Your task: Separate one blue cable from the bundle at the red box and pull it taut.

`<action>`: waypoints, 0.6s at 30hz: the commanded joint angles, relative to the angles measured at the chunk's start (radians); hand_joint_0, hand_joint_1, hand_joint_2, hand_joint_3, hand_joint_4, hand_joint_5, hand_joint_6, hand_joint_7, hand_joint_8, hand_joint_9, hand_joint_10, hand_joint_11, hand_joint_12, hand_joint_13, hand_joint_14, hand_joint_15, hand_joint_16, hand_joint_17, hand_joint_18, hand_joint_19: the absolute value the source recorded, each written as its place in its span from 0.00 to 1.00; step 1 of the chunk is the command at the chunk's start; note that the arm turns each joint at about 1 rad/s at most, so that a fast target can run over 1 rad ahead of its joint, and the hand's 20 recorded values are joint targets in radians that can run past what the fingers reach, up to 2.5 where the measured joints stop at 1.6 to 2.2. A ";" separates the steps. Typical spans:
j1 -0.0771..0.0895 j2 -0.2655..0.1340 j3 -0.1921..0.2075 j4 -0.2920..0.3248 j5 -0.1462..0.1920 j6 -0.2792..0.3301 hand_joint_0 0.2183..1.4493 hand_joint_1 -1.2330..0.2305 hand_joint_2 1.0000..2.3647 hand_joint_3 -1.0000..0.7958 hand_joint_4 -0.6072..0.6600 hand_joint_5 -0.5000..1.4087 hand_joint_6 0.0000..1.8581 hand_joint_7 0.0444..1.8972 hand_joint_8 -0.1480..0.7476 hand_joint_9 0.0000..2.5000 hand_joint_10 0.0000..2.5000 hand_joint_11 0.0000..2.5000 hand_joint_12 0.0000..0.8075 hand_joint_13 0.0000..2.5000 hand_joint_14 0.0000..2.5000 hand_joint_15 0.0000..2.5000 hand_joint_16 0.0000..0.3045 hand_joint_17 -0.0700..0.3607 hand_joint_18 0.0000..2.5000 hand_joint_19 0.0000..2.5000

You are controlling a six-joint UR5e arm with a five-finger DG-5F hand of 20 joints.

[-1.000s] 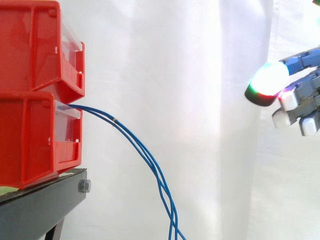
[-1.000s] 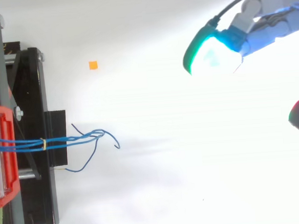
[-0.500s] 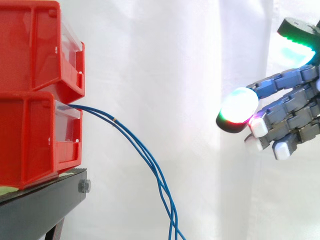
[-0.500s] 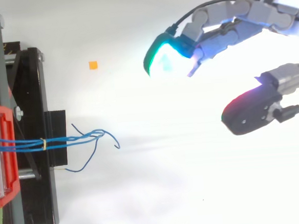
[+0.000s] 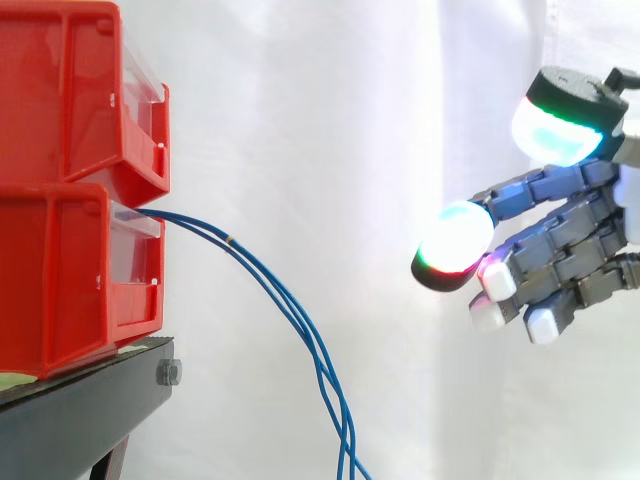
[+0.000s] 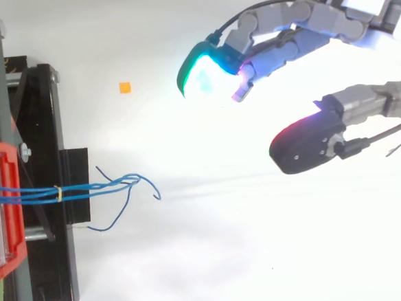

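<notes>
Thin blue cables [image 5: 290, 312] leave the lower red bin [image 5: 75, 275] as a bundle and hang down in an arc to the lower edge of the side view. From above, the blue cables [image 6: 93, 189] run right from the red bin [image 6: 0, 213], held by a small yellow band near the bin, and fan out into loose ends. My hand [image 5: 570, 260] reaches in from the right, open, its glowing fingers and thumb spread apart and holding nothing. In the top view the hand [image 6: 302, 33] lies well to the right of the cable ends, with a clear gap between.
A second red bin [image 5: 70, 90] is stacked on the lower one, both on a black stand [image 5: 85, 415]. A small orange square [image 6: 124, 87] lies on the white floor above the cable ends. A white curtain hangs behind.
The hand has come in further from the right toward the cables, moving left and slightly down, with the thumb now in view. The cables have not moved.
</notes>
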 commanded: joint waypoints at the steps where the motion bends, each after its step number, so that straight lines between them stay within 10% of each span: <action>1: 0.000 -0.011 0.001 0.025 0.007 -0.010 0.28 0.45 0.00 0.32 0.66 0.17 0.27 0.44 0.52 0.31 0.01 0.24 0.44 0.26 0.00 0.14 0.17 0.43 0.24 0.26; 10: 0.001 -0.019 0.001 0.042 0.048 -0.053 0.29 0.45 0.00 0.32 0.66 0.17 0.27 0.44 0.51 0.31 0.01 0.24 0.44 0.26 0.01 0.15 0.17 0.43 0.24 0.26; 18: -0.003 -0.102 0.053 0.063 0.045 -0.038 0.29 0.45 0.00 0.31 0.66 0.18 0.27 0.44 0.51 0.32 0.01 0.24 0.43 0.26 0.01 0.15 0.17 0.43 0.24 0.26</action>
